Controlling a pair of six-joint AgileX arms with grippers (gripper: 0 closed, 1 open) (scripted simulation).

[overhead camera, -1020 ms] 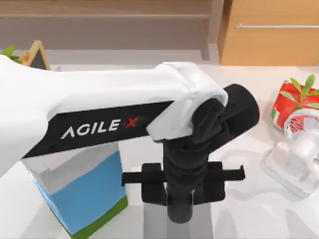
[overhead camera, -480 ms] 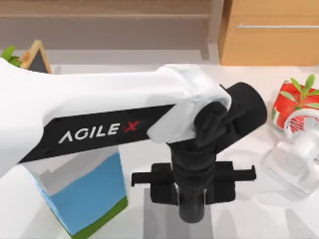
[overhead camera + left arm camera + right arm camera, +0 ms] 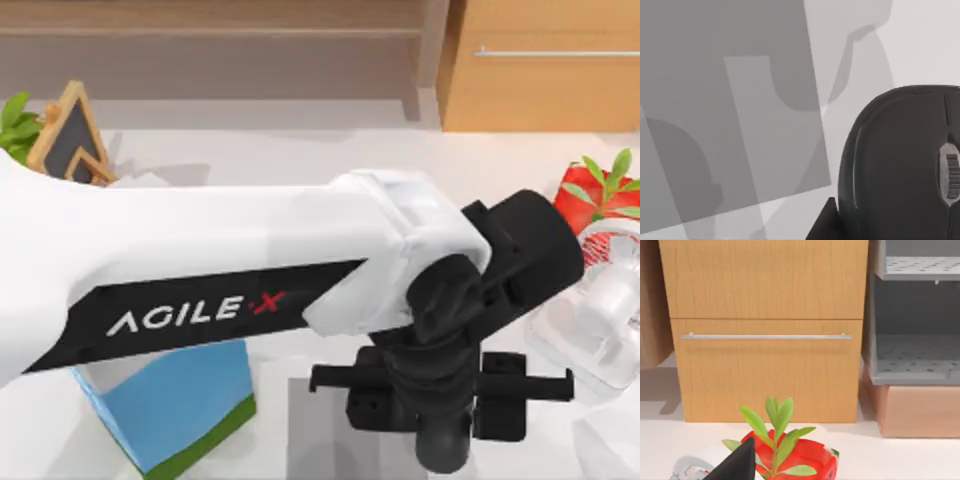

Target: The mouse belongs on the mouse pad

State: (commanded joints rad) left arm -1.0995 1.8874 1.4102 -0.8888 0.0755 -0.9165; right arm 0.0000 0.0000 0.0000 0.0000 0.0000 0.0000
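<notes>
The left tool [image 3: 440,405] hangs low over the near part of the worktop [image 3: 300,160], at the end of the long white AgileX arm that crosses from the left. I cannot tell whether it is wide or narrow, or whether it holds anything.

In the left wrist view the mouse [image 3: 900,165] sits very close under the tool. It is dark and rounded, with a pale spot on top. It is off the pad [image 3: 730,110], just beside the pad's edge, with white worktop showing between them. Whether the mouse rests on the worktop or is lifted cannot be told.

From above, the pad [image 3: 325,430] reaches out from under the tool toward the left. The tool's own middle is over the pad's right edge or just past it.

The carton [image 3: 170,415], blue with a green base, stands left of the tool, just beside the pad. A white fan [image 3: 600,310] stands right of the tool. Beyond the fan is a red pot [image 3: 580,195] with a green plant. Far left of the tool, at the back, is a small chalkboard [image 3: 65,135].

The right tool [image 3: 736,466] is parked, a dark wedge near the red pot and facing a wooden drawer [image 3: 765,365]. I cannot tell its state either.
</notes>
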